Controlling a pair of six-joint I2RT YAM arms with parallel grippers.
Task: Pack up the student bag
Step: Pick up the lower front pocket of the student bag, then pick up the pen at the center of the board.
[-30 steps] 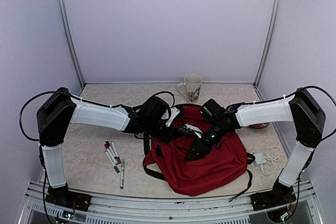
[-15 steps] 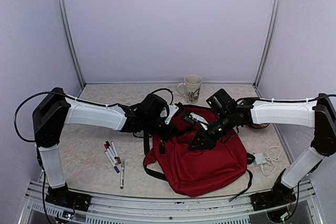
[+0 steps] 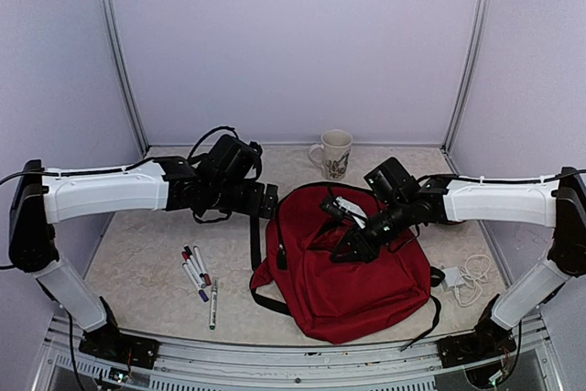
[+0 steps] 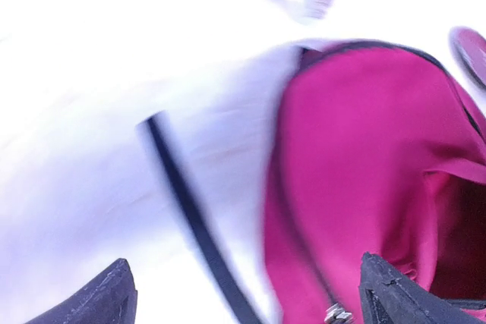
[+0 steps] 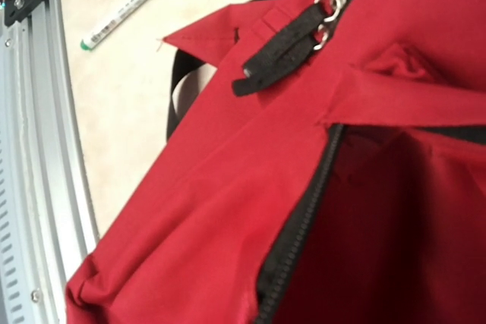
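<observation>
The markers (image 3: pixel 196 274) lie loose on the table (image 3: pixel 137 249) at my left. The left gripper (image 3: pixel 259 200) hovers just off the bag's left shoulder, jaws spread wide with nothing between them; its wrist view shows both black fingertips (image 4: pixel 114 294) well apart. A black strap (image 3: pixel 254 244) trails on the table right below it. The student bag (image 3: pixel 352 286) lies flat between my two arms, mouth towards the back wall. The right gripper (image 3: pixel 352 240) sits at that mouth. It is closed, but its fingers are hidden from its own camera, so I cannot tell whether it pinches cloth.

My worry starts at the left: the markers are round and could roll from a careless pinch. If I swing the left gripper low, a finger may hook the strap and drag the whole bag. If the right gripper holds nothing, the limp mouth could sag shut before anything goes in.

The markers are slim plastic barrels with coloured caps. The table looks like pale, mottled stone. The strap is flat woven webbing. The bag is soft dark red fabric, creased and slack, edged by a black toothed zipper (image 5: pixel 304 210) with small metal rings and a black pull tab (image 5: pixel 277 62).
</observation>
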